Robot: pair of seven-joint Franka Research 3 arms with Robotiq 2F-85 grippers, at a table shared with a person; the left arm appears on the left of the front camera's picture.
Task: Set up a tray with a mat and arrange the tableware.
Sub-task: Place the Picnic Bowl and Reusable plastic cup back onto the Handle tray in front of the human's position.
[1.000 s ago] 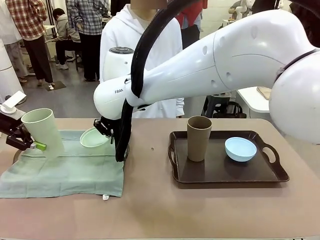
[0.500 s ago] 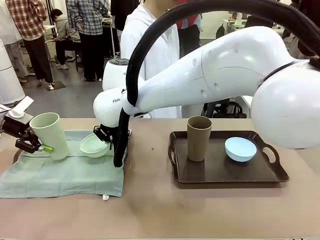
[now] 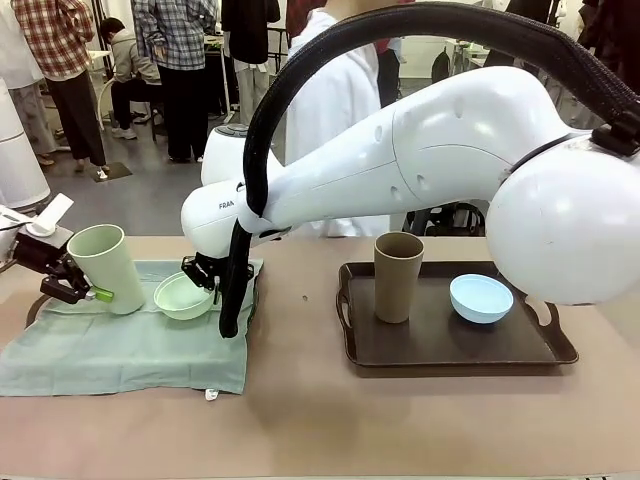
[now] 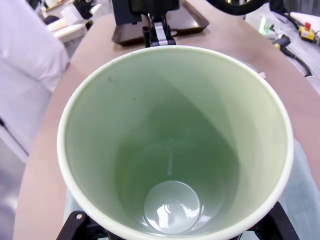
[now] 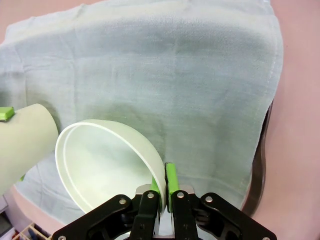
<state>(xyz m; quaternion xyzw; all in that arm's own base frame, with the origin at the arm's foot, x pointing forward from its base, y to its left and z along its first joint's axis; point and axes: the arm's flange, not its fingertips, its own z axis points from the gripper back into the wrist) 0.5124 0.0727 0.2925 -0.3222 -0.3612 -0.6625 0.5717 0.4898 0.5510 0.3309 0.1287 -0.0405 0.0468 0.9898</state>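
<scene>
Presently, the pale green plastic tumbler (image 3: 105,268), tall and handleless, is gripped on its lower wall by the left gripper (image 3: 90,291), whose jaws are spread wide around it. It is held tilted over the far left part of the pale green cloth mat (image 3: 130,350), its long axis leaning with the mouth toward the robot's left and the base toward the middle.

Just beside that base, the small round mint green plastic bowl (image 3: 183,297) is pinched by its rim in the right gripper (image 5: 163,186), with only the thin wall between the nearly closed pads. The bowl hangs tipped, below that claw and to the robot's left of it, low over the mat. Whether either piece touches the cloth cannot be told.

Well apart, the brown plastic tumbler (image 3: 397,275) and the light blue plastic bowl (image 3: 481,297) stand on the dark brown tray (image 3: 450,345).

A set-down is judged to turn on the narrow gap between tumbler base and bowl: the tumbler would have to be righted without being swung into the bowl.
</scene>
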